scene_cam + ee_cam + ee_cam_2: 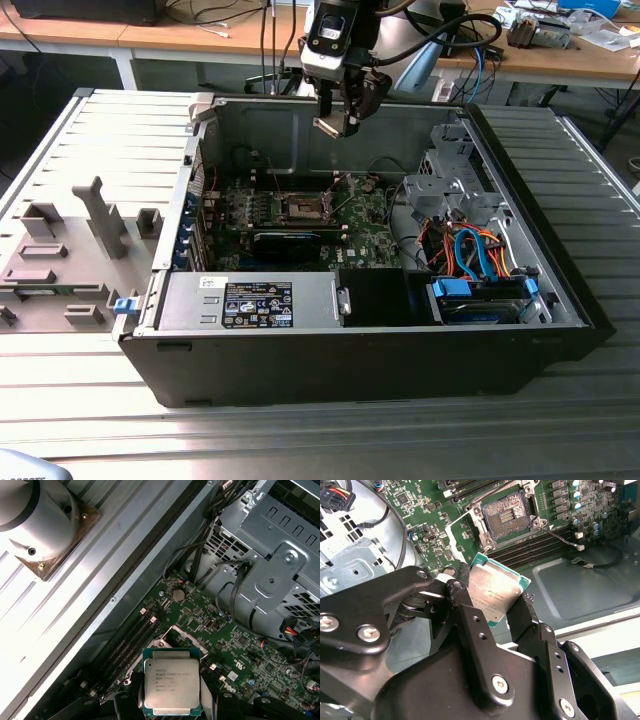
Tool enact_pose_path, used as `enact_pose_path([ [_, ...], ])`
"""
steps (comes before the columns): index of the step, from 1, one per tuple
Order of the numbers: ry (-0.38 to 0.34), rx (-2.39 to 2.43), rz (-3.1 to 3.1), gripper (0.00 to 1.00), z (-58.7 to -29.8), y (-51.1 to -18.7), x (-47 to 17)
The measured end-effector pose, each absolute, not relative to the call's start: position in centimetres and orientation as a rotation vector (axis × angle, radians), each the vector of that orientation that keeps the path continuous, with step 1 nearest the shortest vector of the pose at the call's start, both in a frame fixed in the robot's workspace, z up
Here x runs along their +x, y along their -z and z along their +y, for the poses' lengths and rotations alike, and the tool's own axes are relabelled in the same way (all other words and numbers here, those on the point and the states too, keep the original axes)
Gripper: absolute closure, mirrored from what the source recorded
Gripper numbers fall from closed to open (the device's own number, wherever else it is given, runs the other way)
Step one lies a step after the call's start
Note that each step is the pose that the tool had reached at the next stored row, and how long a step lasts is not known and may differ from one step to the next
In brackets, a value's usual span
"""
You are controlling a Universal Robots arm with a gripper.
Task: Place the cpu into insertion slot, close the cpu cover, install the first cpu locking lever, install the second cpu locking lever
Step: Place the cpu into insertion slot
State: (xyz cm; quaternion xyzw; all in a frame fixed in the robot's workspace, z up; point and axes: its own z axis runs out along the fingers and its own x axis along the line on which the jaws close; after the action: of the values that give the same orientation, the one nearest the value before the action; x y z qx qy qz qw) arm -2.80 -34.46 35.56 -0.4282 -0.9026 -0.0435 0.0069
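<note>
Starting at the exterior view's left, you have a grey fixture tray (60,262) with moulded blocks lying beside the open computer case (350,370). Moving right, your gripper (336,122) hangs above the case, near its rear wall, closed on the cpu (328,126). The chip is in the air, well clear of the board. In the second wrist view the two black fingers (465,605) pinch the cpu (495,597) by opposite edges, leaving its silvery top face bare. The first wrist view shows the cpu (172,689) flat-on, with the green board behind it. Below and slightly to the left of the gripper in the exterior view sits the insertion slot (303,208). In the second wrist view the insertion slot (507,515) lies bare inside its shiny metal rim, so nothing covers it now. Farther right stand the metal drive cage (455,185) and a bundle of orange and blue cables (475,250). Treat the chip as light, thin and rigid, with a slick metal lid and probably a delicate underside. An edge grip like the one you have looks like the safe hold. It will likely tolerate no tilt or pressing when it meets the socket.
</note>
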Motion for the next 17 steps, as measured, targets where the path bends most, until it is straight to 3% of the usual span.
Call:
enact_pose_path([
  [17, 0.136, -1.357, -2.816, 0.45, -34.46, -35.56, -2.8],
])
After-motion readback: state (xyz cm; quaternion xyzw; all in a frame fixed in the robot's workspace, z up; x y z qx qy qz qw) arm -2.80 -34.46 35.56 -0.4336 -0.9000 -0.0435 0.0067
